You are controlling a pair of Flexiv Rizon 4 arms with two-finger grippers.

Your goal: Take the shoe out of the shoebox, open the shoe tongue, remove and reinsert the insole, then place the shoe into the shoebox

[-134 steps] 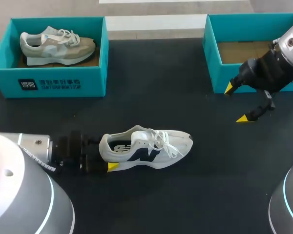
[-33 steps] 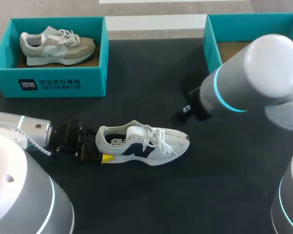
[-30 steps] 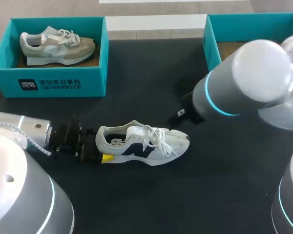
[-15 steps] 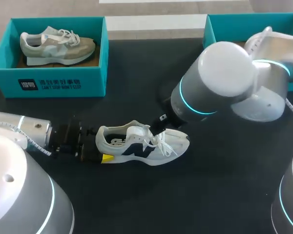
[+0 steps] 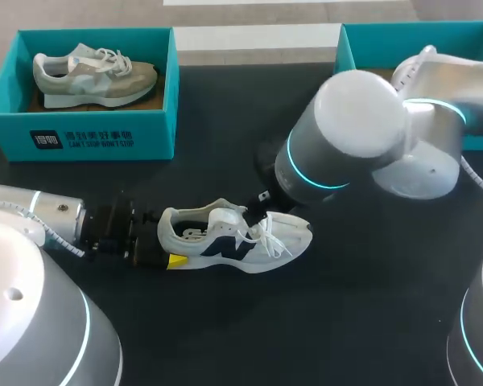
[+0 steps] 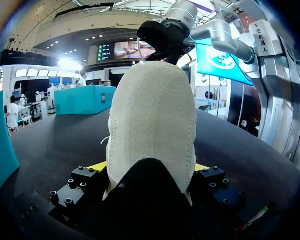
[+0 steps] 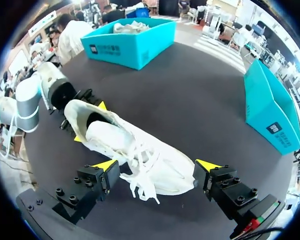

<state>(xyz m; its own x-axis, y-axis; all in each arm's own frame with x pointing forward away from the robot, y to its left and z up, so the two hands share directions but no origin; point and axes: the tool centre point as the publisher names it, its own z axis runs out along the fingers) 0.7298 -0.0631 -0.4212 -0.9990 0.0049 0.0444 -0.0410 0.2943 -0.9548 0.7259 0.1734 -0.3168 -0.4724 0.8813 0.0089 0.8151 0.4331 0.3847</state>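
The black desk [image 5: 225, 330] carries two teal shoeboxes at its far side. The left shoebox [image 5: 80, 133] holds a grey and beige sneaker [image 5: 92, 72] lying on its side, and the right shoebox [image 5: 386, 44] shows only a brown floor where the arm does not cover it.

The right arm [image 5: 362, 137] comes in from the right and reaches past the middle. In the head view its bulk hides most of its own end effector. The left arm [image 5: 32, 225] lies low along the near left of the desk.

The white sneaker [image 5: 233, 241], with a dark logo on its side, stands upright on the desk between the two arms, outside both boxes, with its toe pointing right.

The left end effector [image 6: 150, 167] holds the sneaker by the heel. The left wrist view shows a yellow tip pressed against each side of the suede heel, while the head view shows only the near tip.

The right wrist view shows the right end effector [image 7: 156, 167]. It is spread wide above the laces and forefoot, one finger on each side of the shoe, and grips nothing
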